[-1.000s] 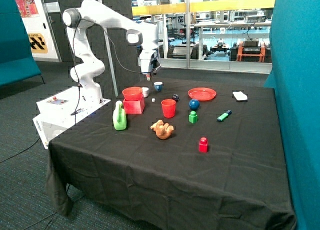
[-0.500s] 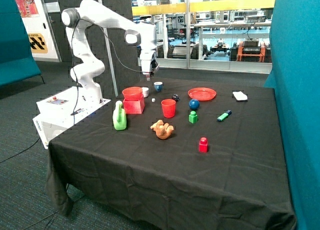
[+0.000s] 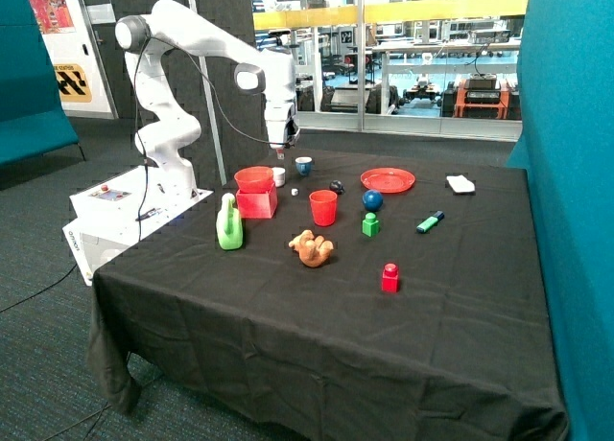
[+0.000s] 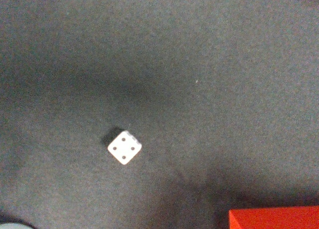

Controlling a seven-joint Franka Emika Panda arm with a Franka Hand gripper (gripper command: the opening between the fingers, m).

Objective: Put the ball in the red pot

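The dark blue ball [image 3: 372,199] lies on the black tablecloth between the red cup [image 3: 323,208] and the round red bowl [image 3: 388,179], just behind the green block [image 3: 370,224]. The red pot [image 3: 257,203] stands near the table's far left corner. My gripper [image 3: 279,150] hangs above the table just behind the red pot, far from the ball. The wrist view shows a white die [image 4: 124,147] on the cloth and a red corner, likely of the pot [image 4: 274,218]. Nothing shows in the gripper.
A small black ball [image 3: 337,186], a blue cup [image 3: 303,165] and a white cup [image 3: 279,175] stand near the gripper. A green bottle [image 3: 229,222], an orange toy [image 3: 312,248], a red block [image 3: 389,277], a marker [image 3: 430,221] and a white cloth [image 3: 460,183] lie around.
The arm has swung a little toward the red pot's side, carrying the gripper away from the blue cup. Nothing on the table has moved.
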